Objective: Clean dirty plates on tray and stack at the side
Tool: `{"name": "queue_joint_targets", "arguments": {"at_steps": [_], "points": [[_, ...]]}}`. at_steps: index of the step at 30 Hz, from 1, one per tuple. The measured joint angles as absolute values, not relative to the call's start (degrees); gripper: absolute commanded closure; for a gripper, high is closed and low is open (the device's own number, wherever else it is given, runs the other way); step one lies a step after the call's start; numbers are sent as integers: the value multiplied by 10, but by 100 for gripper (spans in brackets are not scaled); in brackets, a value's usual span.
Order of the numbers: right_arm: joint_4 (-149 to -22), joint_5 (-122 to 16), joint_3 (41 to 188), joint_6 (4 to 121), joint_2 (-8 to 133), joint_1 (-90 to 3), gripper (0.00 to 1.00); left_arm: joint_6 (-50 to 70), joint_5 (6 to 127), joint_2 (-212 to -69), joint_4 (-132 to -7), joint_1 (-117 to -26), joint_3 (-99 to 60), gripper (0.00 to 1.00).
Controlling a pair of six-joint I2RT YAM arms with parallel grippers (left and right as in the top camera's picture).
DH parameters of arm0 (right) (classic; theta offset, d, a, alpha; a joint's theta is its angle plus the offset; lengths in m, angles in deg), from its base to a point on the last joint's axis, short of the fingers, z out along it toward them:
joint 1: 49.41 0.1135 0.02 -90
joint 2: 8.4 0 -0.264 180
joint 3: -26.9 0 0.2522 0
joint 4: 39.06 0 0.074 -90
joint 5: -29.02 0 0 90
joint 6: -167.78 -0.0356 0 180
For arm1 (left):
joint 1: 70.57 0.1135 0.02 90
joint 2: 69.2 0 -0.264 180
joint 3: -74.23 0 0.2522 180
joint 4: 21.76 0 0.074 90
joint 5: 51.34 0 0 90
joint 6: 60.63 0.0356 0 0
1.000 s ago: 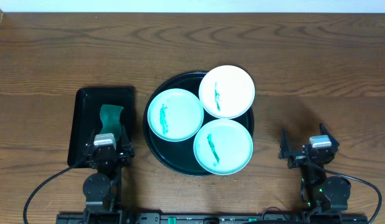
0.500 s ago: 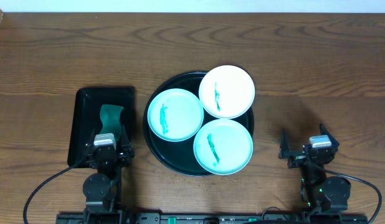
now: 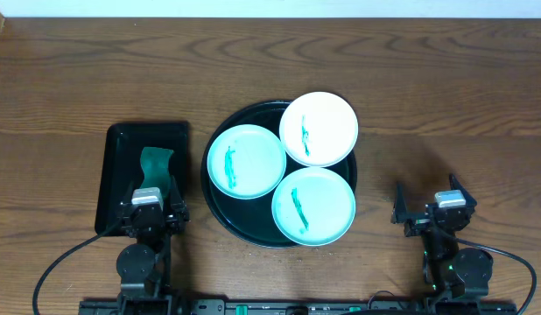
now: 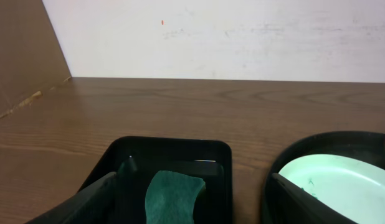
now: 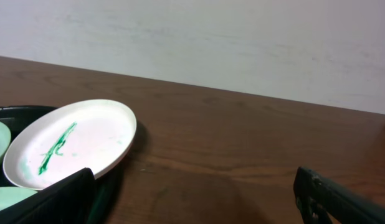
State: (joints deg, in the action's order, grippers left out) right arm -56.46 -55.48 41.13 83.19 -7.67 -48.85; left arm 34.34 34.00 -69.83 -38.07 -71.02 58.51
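Observation:
Three plates lie on the round black tray (image 3: 220, 210), each with a green smear: a mint one at the left (image 3: 246, 161), a white one at the top right (image 3: 319, 128), a mint one at the front (image 3: 313, 206). The white plate overhangs the tray's rim. My left gripper (image 3: 148, 210) is open and empty over the near end of a rectangular black tray. My right gripper (image 3: 432, 203) is open and empty over bare table, right of the round tray. The white plate (image 5: 71, 142) shows in the right wrist view, the left mint plate (image 4: 336, 183) in the left wrist view.
A rectangular black tray (image 3: 117, 149) stands left of the round tray and holds a green cloth (image 3: 155, 164), also seen in the left wrist view (image 4: 174, 196). A white wall runs along the table's far edge. A brown board stands at the far left (image 4: 24, 56).

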Motion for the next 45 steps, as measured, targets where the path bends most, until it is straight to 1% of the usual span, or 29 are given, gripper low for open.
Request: {"name": "queue_joint_targets", "arguments": {"at_steps": [24,30,36,41,45], "points": [[-559,-553,411,832,-77,-488,1,343,345,-706,-383,-710,584,26],[-556,-535,412,831,-77,-488,1,343,345,-779,-412,-710,558,26],[-576,-527,443,828,-76,-488,1,343,345,-889,-422,-711,470,25],[-620,-524,489,828,-63,-488,1,343,364,-980,-462,-711,390,26],[-627,-524,523,828,-30,-488,1,343,381,-1034,-500,-711,336,26]]}}
